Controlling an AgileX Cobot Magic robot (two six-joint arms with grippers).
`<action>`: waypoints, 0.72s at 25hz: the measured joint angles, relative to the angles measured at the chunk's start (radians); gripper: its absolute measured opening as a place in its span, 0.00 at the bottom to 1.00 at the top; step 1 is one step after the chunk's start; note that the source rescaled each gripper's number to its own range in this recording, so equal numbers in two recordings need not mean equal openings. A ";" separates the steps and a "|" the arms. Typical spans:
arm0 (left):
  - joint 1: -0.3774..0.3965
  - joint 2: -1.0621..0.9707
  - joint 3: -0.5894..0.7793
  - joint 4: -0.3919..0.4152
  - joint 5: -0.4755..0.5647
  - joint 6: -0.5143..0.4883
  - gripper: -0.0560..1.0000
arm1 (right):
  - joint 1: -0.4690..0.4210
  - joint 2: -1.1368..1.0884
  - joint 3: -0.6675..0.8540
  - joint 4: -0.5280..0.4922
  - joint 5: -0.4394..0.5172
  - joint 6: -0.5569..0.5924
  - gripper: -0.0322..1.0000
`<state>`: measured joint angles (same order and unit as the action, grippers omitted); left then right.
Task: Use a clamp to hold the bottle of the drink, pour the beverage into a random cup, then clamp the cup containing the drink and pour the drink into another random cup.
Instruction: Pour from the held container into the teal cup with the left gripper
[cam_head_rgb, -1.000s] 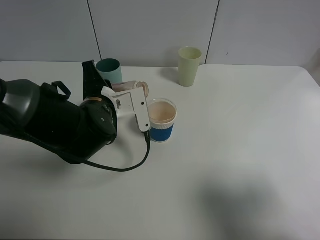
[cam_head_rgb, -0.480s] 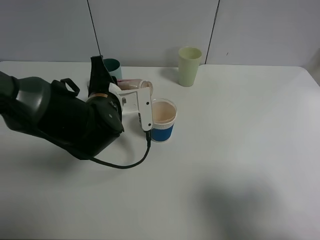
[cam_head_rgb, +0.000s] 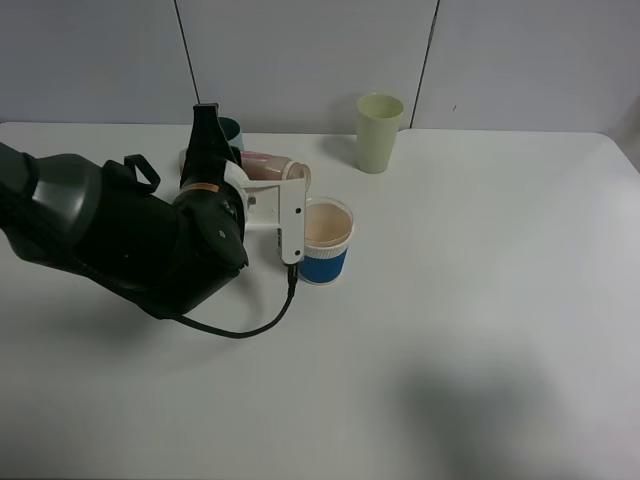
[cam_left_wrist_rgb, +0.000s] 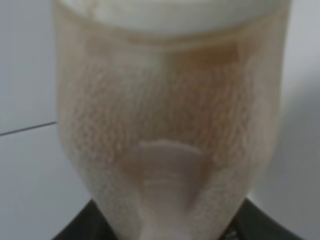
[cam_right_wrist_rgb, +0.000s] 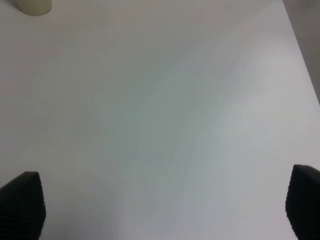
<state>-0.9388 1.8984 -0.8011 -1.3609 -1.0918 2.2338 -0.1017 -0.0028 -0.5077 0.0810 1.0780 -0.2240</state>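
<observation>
My left gripper (cam_head_rgb: 270, 190), the clamp, is shut on the bottle (cam_head_rgb: 268, 167), which lies nearly on its side with its open mouth over the far-left rim of the blue-banded white cup (cam_head_rgb: 325, 243). Pale brown beverage (cam_head_rgb: 324, 225) fills that cup. In the left wrist view the bottle (cam_left_wrist_rgb: 170, 125) fills the frame, its wall coated with brownish froth. The pale yellow-green tumbler (cam_head_rgb: 379, 132) stands upright at the back, also seen as the tumbler (cam_right_wrist_rgb: 34, 6) in the right wrist view. My right gripper (cam_right_wrist_rgb: 162, 210) hangs open over bare table, out of the high view.
A teal tumbler (cam_head_rgb: 231, 129) stands behind the left arm, mostly hidden by it. The bulky black left arm (cam_head_rgb: 120, 235) and its cable (cam_head_rgb: 262, 322) cover the table's left side. The white table (cam_head_rgb: 480, 300) ends at a grey wall behind.
The left arm has swung toward the back and turned, hiding more of the teal tumbler. The bottle's mouth has shifted slightly right toward the cup. The right gripper has stayed still.
</observation>
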 joint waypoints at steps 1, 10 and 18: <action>0.000 0.000 0.000 0.010 -0.001 0.006 0.09 | 0.000 0.000 0.000 0.000 0.000 0.000 0.89; 0.000 0.000 0.000 0.093 -0.005 0.027 0.09 | 0.000 0.000 0.000 0.000 0.000 0.000 0.89; 0.000 0.001 0.000 0.128 -0.009 0.068 0.09 | 0.000 0.000 0.000 0.000 0.000 0.000 0.89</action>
<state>-0.9388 1.8992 -0.8011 -1.2330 -1.1005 2.3014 -0.1017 -0.0028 -0.5077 0.0810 1.0780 -0.2240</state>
